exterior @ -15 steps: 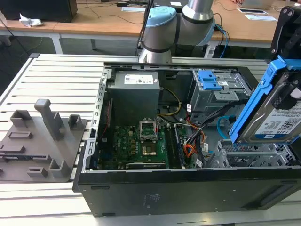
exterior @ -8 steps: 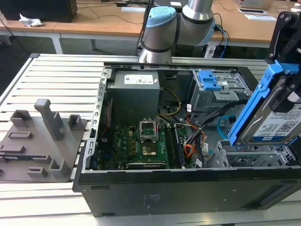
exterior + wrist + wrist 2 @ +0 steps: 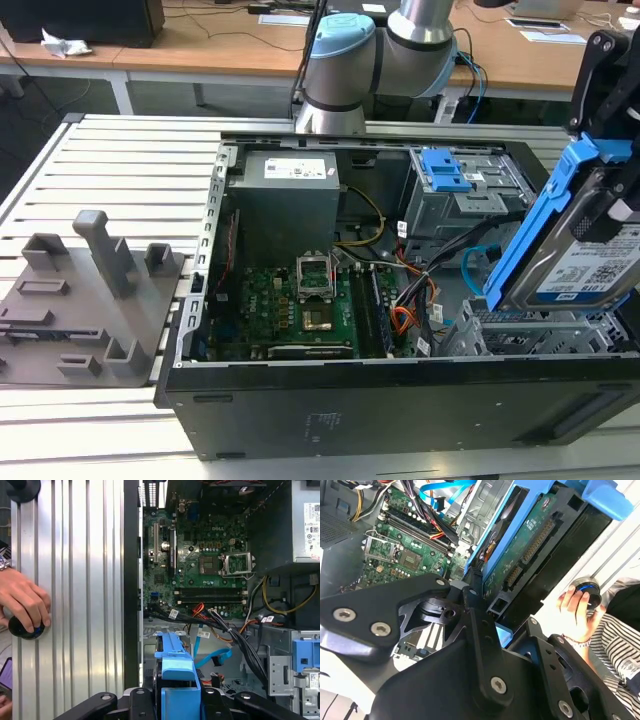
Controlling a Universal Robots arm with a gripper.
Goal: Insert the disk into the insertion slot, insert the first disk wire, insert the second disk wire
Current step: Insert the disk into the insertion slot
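Black links of the end effector (image 3: 177, 702) sit closest in both wrist views, clamped on the blue frame of the disk (image 3: 578, 262). The disk hangs in the air at the exterior view's right. It is tilted steeply, its long axis running from high at that view's right down toward the left, label side facing the exterior camera. Its lower end hovers just above the slot (image 3: 530, 335), a silvery perforated cage, and is not in it. The open computer case (image 3: 400, 400) walls the slot on the near side. A cable bundle (image 3: 425, 300) lies just beside the slot, toward the motherboard (image 3: 300, 310). On the slatted surface (image 3: 75, 605), well apart from the case, a person's hand (image 3: 25, 600) grips a dark knob (image 3: 22, 628).
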